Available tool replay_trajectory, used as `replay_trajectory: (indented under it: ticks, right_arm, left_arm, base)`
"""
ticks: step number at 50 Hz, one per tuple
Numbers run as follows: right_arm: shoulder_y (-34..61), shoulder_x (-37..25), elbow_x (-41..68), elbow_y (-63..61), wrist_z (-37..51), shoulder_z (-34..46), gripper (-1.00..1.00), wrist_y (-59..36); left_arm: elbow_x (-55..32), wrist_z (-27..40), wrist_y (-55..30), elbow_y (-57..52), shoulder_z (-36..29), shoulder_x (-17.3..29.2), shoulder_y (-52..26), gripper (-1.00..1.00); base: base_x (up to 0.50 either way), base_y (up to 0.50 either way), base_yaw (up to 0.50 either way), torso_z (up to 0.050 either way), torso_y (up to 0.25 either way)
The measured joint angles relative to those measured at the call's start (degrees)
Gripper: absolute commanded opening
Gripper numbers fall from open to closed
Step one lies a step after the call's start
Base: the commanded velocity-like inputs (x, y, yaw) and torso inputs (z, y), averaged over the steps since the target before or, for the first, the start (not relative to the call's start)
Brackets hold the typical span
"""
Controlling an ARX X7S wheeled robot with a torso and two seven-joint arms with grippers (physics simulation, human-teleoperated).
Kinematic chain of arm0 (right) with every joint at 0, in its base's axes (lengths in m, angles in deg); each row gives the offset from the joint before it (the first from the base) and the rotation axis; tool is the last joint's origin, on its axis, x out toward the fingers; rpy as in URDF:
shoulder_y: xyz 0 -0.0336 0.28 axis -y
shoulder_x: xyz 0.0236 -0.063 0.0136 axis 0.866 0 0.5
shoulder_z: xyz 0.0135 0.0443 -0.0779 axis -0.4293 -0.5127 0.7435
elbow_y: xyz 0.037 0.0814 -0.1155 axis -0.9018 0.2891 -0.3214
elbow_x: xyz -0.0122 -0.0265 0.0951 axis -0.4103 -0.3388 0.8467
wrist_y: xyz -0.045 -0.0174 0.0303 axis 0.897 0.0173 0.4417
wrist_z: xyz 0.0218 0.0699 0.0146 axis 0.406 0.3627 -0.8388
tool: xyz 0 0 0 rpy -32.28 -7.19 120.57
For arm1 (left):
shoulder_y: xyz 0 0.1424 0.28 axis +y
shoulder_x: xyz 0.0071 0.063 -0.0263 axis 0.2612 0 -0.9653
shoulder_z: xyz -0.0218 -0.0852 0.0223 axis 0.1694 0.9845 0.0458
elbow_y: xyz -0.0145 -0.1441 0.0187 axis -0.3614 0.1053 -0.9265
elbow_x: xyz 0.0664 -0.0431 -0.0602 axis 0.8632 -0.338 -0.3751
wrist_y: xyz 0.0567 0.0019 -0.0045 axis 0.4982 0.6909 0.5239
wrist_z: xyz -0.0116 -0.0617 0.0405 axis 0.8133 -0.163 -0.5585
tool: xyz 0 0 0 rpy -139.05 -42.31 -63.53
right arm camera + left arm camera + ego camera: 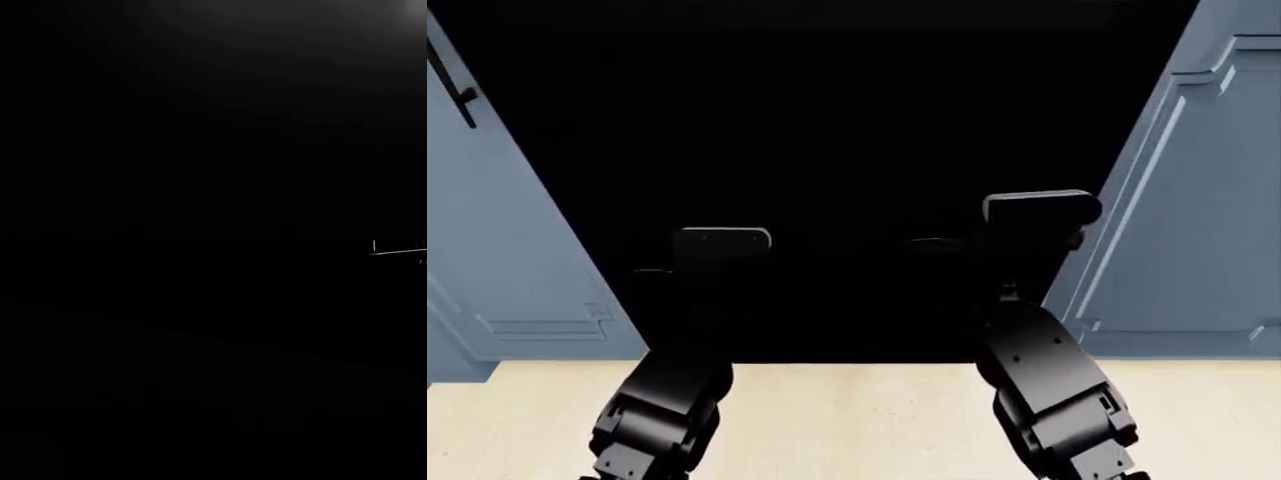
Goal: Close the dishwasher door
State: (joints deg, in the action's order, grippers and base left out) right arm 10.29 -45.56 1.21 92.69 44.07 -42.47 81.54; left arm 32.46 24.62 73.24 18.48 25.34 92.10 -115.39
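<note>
Place: I am in a home kitchen, rendered in simulation.
Cabinets: blue-grey panelled cabinet doors flank me on both sides, one with a thin black handle.
Appliance: a glossy black dishwasher door sits between them.
Floor: pale wood floor.

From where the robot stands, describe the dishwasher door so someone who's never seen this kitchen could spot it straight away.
Look at the run of blue-grey cabinet fronts: one on the left and one on the right. Between them, above the pale wood floor, lies one broad black panel, the dishwasher door. Unlike its neighbours, it is glossy, flat and black, with no moulded frame.
</note>
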Motion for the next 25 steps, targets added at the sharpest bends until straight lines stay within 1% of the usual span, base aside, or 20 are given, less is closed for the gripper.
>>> replay_trajectory:
  ticks: [9,25]
  right_arm:
    - [1.43,0.32,0.13,1.37,-0.44,0.13,1.00,-0.28]
    - [4.40,1.47,0.12,7.41,-1.75,0.00,1.00,1.39]
  left_arm:
    - [-0.24,-0.56,0.53,2.63,-0.21,-0.55,-1.70,1.00]
    - [0.57,-1.99,3.98,11.06,-0.51,-2.53,-5.94,1.00]
  base:
    - [0.00,0.00,0.00,0.000,0.002]
    - [0.00,0.00,0.00,0.000,0.001]
